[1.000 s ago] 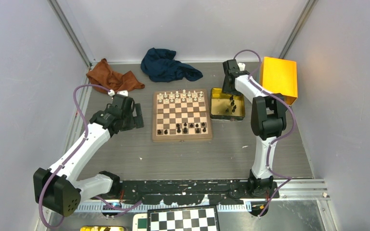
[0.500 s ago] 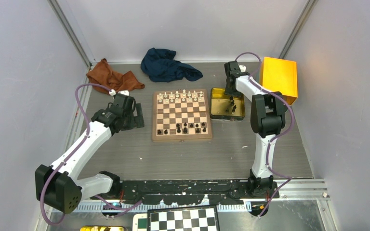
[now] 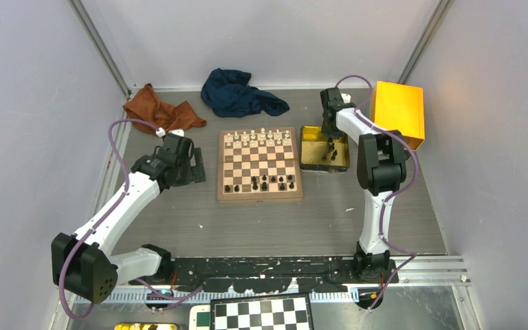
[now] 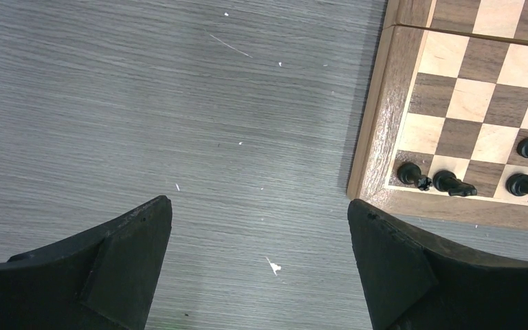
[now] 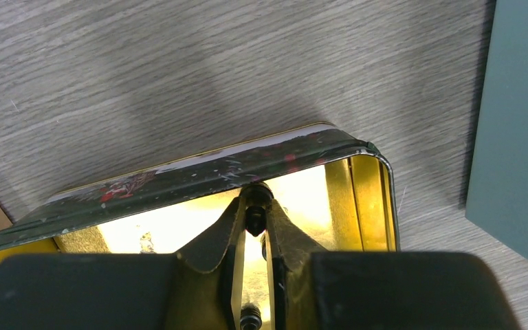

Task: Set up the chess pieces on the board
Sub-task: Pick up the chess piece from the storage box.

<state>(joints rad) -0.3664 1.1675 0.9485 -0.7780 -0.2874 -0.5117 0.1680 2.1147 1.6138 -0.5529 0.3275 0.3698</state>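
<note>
While the left gripper (image 4: 258, 210) is hovering spread wide beside the square wooden chessboard (image 4: 375, 124), the right gripper (image 5: 256, 210) is pinching a tiny black chess piece (image 5: 255, 221) inside the shallow gold tin tray (image 5: 179, 180). Pick underway, probably. Next: lifting clear of the rim, carrying boardward.

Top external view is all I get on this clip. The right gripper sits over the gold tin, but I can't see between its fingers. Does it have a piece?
Observer: Yes. The right wrist view shows the right gripper shut on a black chess piece, just inside the far wall of the gold tin.
Operator: And the left gripper, is it carrying anything?
Observer: No. In the left wrist view the left gripper is open and empty. It is over bare table, just off the near left corner of the board.
</note>
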